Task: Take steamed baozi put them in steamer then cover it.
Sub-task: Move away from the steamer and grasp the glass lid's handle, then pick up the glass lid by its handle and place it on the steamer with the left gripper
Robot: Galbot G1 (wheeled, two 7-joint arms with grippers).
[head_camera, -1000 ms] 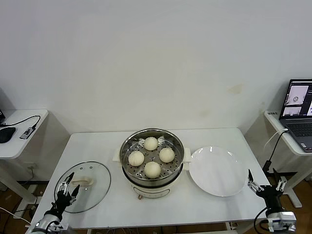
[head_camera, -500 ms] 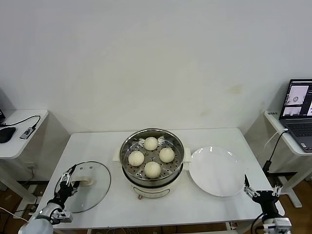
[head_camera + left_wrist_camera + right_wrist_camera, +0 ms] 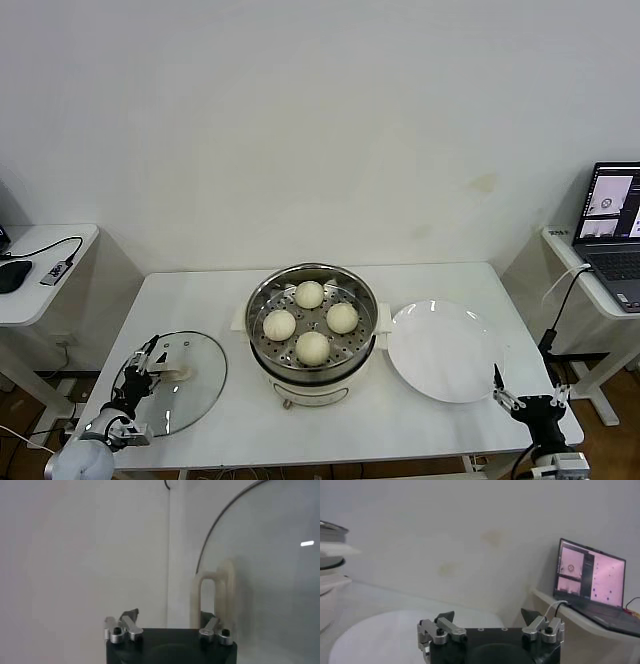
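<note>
Several creamy-white baozi (image 3: pixel 309 294) sit on the perforated tray inside the shiny steamer (image 3: pixel 366 300) at the table's middle. The cover (image 3: pixel 195 395), a clear glass lid, lies flat on the table to the steamer's left, with its cream handle (image 3: pixel 172 373) up. My left gripper (image 3: pixel 143 362) hovers over the lid's left part, right at the handle. In the left wrist view the handle (image 3: pixel 215 597) stands just ahead of one finger of the left gripper (image 3: pixel 170 617), whose jaws are apart with the handle's grip bar between them. My right gripper (image 3: pixel 522 398) waits open at the table's near right corner.
A flat white plate (image 3: pixel 445 350) lies right of the steamer, and also shows ahead of the right gripper (image 3: pixel 487 616) as a white plate (image 3: pixel 380 630). A laptop (image 3: pixel 612 215) stands on a side table at far right. Another side table (image 3: pixel 30 270) with a mouse and cable is at far left.
My left gripper has moved forward over the lid up to its handle, and its jaws have narrowed a little. The right gripper has drifted slightly back toward the table's near edge.
</note>
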